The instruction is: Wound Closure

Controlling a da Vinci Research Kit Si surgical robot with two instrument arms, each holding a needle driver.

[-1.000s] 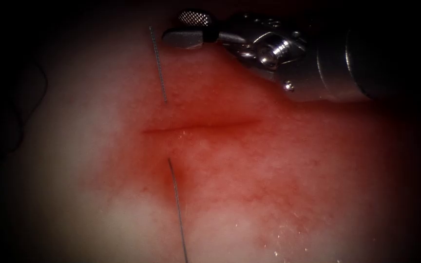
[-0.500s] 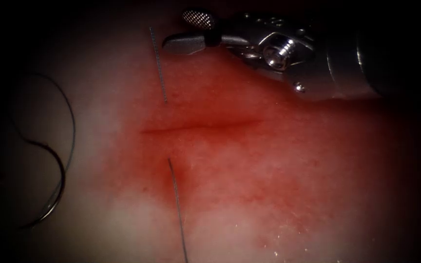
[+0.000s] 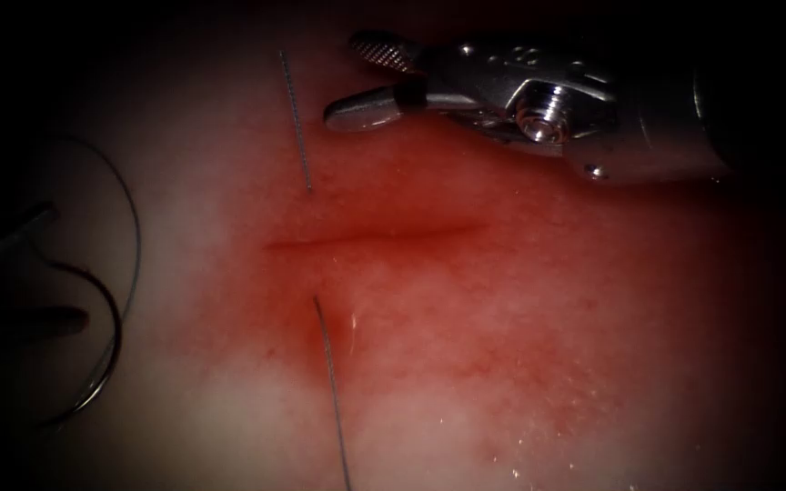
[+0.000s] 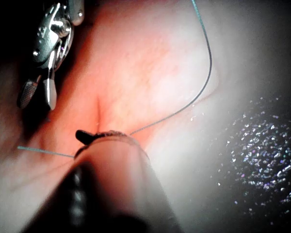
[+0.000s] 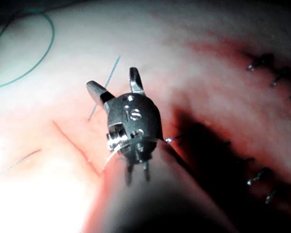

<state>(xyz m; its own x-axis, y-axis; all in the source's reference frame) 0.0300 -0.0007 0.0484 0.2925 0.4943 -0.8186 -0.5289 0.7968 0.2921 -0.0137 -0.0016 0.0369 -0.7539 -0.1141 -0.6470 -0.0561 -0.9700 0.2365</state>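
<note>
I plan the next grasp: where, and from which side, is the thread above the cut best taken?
Probably take the thread on its free upper stretch, well above where it enters the tissue. It lies nearly straight, close beside the right tool, whose open jaws hold nothing. So come from the right, jaws set across the strand.

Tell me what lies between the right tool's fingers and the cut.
In the endoscope view, bare red-stained tissue separates the right tool from the cut; thread stands beside it.
</note>
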